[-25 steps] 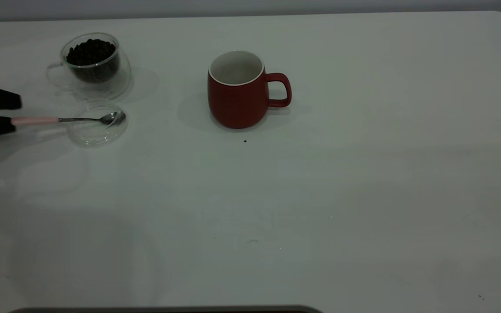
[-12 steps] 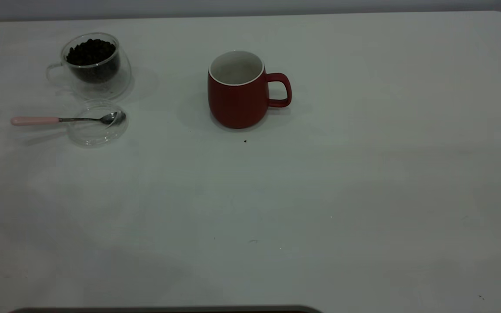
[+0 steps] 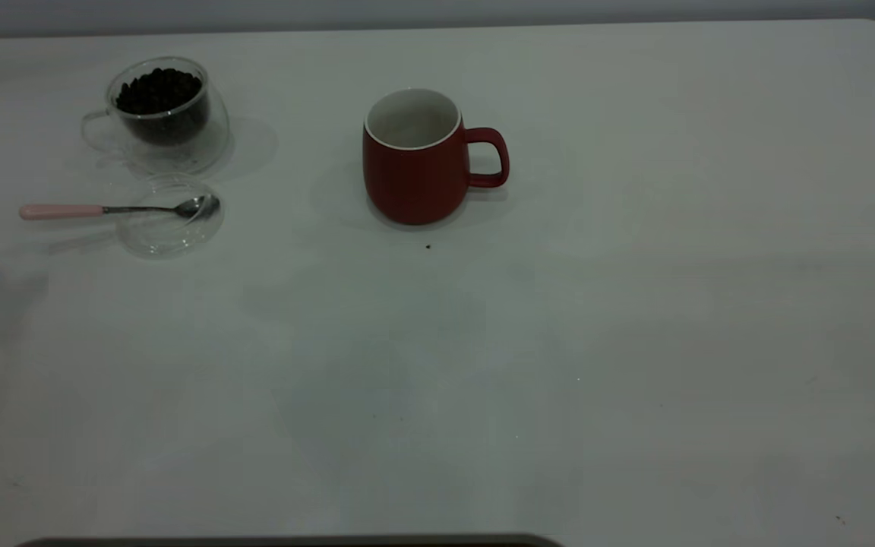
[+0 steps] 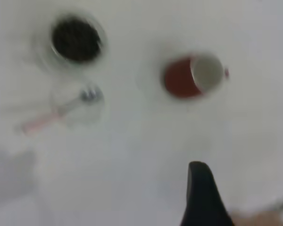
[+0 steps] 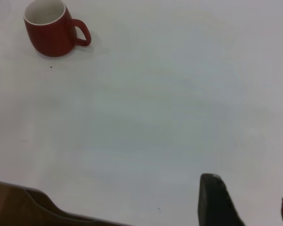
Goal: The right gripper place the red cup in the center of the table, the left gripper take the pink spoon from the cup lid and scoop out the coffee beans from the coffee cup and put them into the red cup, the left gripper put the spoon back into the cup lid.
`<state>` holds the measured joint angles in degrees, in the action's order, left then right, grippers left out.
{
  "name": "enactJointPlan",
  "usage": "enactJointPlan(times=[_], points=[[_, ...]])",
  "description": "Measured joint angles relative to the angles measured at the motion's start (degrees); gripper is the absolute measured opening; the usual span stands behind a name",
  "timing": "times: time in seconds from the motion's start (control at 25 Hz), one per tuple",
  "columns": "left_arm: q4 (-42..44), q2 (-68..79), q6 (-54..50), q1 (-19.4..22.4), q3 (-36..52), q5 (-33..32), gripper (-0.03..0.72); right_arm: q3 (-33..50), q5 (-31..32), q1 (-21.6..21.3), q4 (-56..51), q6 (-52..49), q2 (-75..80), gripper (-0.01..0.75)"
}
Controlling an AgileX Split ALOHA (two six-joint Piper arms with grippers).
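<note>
Two cups stood on the table (image 3: pixel 635 342): the red cup (image 3: pixel 415 163) near centre, upright, handle toward 3 o'clock, no beans visible inside; the coffee cup (image 3: pixel 164 114) at its 9 o'clock, well apart, holding coffee beans (image 3: pixel 158 91). Pink spoon (image 3: pixel 115 208) lay with bowl in the cup lid (image 3: pixel 170 216), handle sticking out toward 9 o'clock, probably for an easy regrasp. Left gripper (image 4: pixel 203 195) hovered high, only one finger showing, mostly open. Right gripper (image 5: pixel 247 200) sat spread, holding nothing, far from the red cup.

Red cup (image 3: pixel 415 171): dark red, white inside. Pink spoon (image 3: pixel 115 208): pink handle, silver bowl. Coffee beans (image 3: pixel 158 91): near-black. Worktop (image 3: pixel 635 304): white.
</note>
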<state>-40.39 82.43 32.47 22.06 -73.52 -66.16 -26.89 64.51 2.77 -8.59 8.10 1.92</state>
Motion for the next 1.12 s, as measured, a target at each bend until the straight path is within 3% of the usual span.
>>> enactJointPlan(times=[0.2, 0.36, 0.8, 1.12], points=[[20.0, -9.1, -11.4, -10.1, 0.8, -0.9, 0.502, 0.0, 0.0, 0.0, 0.0, 0.0, 0.0, 0.371], [31.0, -17.2, -19.9, -13.8, 6.8, -0.9, 0.493, 0.0, 0.0, 0.0, 0.0, 0.0, 0.0, 0.371], [33.9, -47.4, -25.9, -14.4, 38.4, -0.9, 0.492, 0.0, 0.0, 0.0, 0.0, 0.0, 0.0, 0.371], [33.7, -65.8, -27.3, -15.1, 44.1, -0.6, 0.492, 0.0, 0.0, 0.0, 0.0, 0.0, 0.0, 0.371]])
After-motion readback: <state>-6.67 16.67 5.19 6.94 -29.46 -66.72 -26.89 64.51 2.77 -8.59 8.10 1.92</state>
